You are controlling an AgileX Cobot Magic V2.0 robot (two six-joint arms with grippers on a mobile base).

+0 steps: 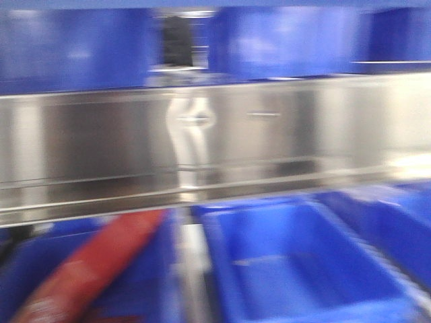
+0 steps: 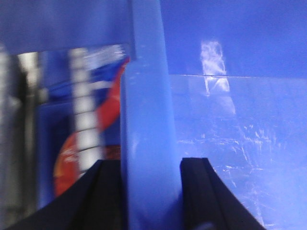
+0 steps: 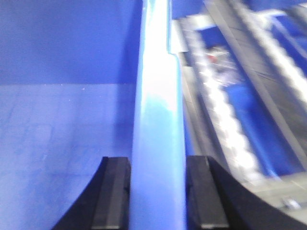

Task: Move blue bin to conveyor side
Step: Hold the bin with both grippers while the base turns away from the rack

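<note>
Left claw (image 2: 149, 165), right claw (image 3: 158, 160): both clamped tight.

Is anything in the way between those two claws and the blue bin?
Nothing visible. The left gripper and right gripper each straddle the bin at its rim, a finger pressed on either side.
</note>
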